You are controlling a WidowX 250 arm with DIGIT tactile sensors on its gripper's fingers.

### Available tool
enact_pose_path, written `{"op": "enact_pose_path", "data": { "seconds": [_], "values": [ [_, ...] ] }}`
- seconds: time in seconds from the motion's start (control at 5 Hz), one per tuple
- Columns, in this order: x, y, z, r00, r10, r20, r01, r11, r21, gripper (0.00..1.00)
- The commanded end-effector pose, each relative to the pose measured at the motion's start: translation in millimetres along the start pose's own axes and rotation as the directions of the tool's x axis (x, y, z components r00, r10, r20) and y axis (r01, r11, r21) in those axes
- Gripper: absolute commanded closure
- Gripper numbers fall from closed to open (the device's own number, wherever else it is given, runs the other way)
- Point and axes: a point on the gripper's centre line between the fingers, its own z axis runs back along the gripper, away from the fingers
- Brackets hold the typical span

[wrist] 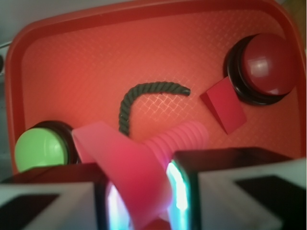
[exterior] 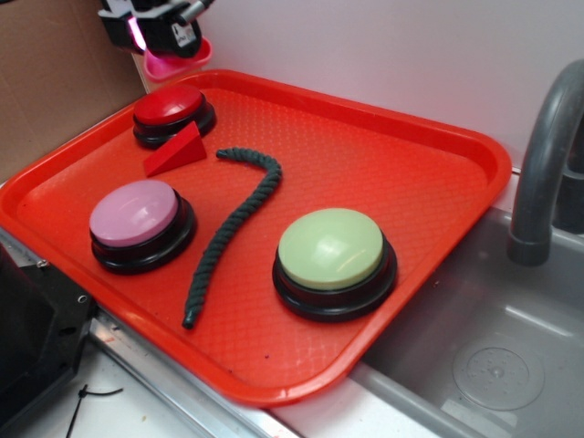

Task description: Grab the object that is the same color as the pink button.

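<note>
- Pink object (wrist: 139,167): ribbed stem, flared funnel head, glossy plastic; clamped in your claw (wrist: 144,201), raised over the tray's (exterior: 429,137) far corner beyond the red button (exterior: 172,108).
- Keep your squeeze steady; the smooth funnel may slip.
- Pink button (exterior: 137,214): its lilac dome apparently matches, though glare tints the wrist view.

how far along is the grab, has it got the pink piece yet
Done: the claw is shut on the pink piece, its ribbed stem and flared head sticking out between the fingers in the wrist view. In hand: the exterior view shows the piece held up past the tray's far corner, above the red button. Left: nothing obvious; the pink button only gave the colour.
</note>
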Motion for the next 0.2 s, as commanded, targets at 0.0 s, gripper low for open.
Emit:
{"op": "enact_pose_path", "data": {
  "seconds": [0.0],
  "values": [
    [2.3, -1.3, 18.7, 0.993, 0.024, 0.120, -0.030, 0.998, 0.048, 1.00]
  ]
}}
